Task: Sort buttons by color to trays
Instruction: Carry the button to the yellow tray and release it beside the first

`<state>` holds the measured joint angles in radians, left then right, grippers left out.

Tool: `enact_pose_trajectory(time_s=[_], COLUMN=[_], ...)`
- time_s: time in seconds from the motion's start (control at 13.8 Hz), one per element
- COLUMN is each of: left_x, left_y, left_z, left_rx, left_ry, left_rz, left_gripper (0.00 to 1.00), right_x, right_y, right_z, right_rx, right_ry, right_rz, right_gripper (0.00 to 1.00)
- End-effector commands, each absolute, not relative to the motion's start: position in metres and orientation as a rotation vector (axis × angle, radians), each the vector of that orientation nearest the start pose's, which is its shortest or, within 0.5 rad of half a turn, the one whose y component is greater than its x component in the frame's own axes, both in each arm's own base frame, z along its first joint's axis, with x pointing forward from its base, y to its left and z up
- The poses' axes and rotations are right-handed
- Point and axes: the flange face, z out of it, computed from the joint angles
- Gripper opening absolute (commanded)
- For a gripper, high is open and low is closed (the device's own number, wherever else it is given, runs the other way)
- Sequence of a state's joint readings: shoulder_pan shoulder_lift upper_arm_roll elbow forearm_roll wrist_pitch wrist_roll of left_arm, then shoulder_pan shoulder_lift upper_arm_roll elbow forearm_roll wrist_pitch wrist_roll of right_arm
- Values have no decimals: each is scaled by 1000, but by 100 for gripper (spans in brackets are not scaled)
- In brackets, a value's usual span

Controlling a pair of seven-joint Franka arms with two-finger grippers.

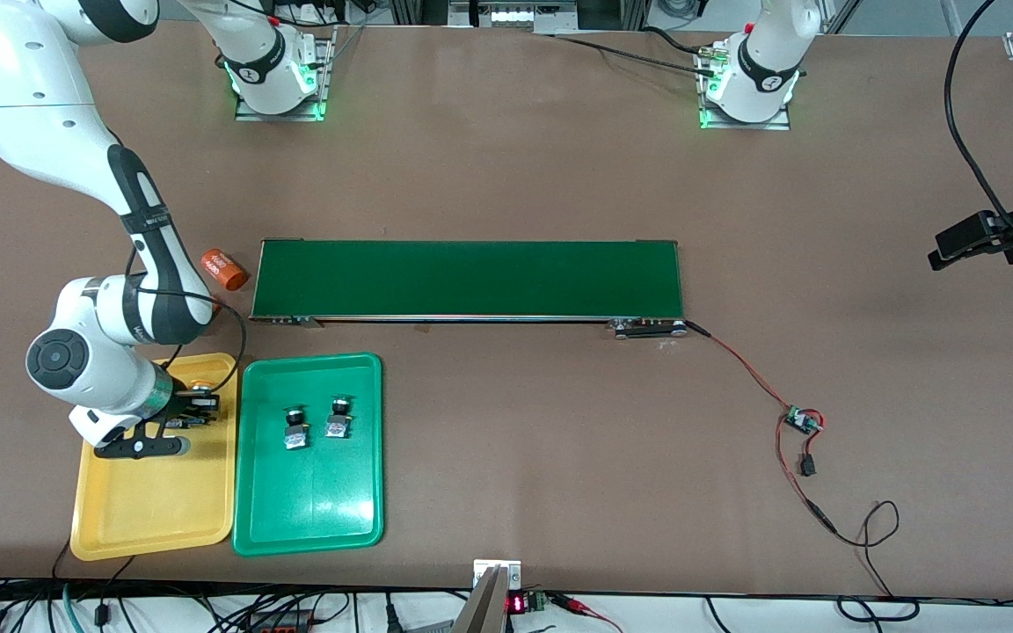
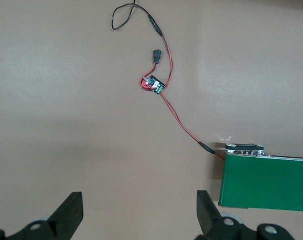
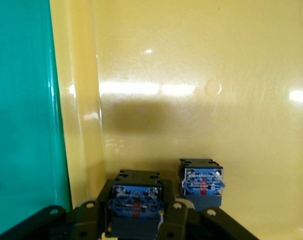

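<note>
Right gripper low inside the shallow yellow plastic tray with rounded corners, fingers pinched on the black-and-blue blocky body of a push-button switch. Grip confirmed only in the right wrist view; front view hides it under the white wrist, showing just a glimpse of a yellow cap at the tray end nearest the long dark-green conveyor belt. Second blocky switch resting on the yellow tray floor just beside the held one, apart from the fingers; not visible in the front view. Tray floor glossy, with bright reflections.

Matching green plastic tray lying beside the yellow tray, toward the left arm's end of the table, long edges almost touching. Two switches on its floor, side by side in the half nearer the belt: one and the other, caps dark and small in the front view, colour not certain.

Orange cylinder with white print lying on its side at the belt's end toward the right arm.

Left gripper waiting in the air over bare brown table past the belt's other end, fingers spread wide, nothing between them. Left wrist view adds a small circuit board with red and black leads running to the belt's end.
</note>
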<state>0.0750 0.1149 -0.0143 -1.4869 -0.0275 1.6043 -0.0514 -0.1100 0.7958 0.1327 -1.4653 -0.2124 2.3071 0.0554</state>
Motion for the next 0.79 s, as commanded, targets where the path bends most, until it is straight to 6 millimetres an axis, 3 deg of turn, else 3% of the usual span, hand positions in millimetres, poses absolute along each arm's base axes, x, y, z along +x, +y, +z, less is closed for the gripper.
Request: enact_pose_trajectory(time_s=[0.0,0.07,0.22,0.58,0.65,0.72], left_x=[587,587,587,587,587,587], left_y=[37,37,37,37,37,37], left_z=[605,604,605,605,605,605], left_rx=[-3145,-3145,-3147,-3145,-3145,-3145], left_ry=[-150,-150,-150,-150,-150,-150], left_rz=[-22,-20,-22,-20,-20,-20], left_gripper=[100,100,100,100,100,100], right_x=[731,731,731,730,731,731], right_y=[-8,-8,-9,-9,-9,-9], right_z=[215,214,213,212,213,214], right_rx=[-3205,-3205,-3204,-3202,-3201,-3201], right_ry=[-131,-131,-127,-126,-122,-105], right_rz=[-107,-104,-102,-99,-101,-104], right_gripper=[23,38,52,69,77,93])
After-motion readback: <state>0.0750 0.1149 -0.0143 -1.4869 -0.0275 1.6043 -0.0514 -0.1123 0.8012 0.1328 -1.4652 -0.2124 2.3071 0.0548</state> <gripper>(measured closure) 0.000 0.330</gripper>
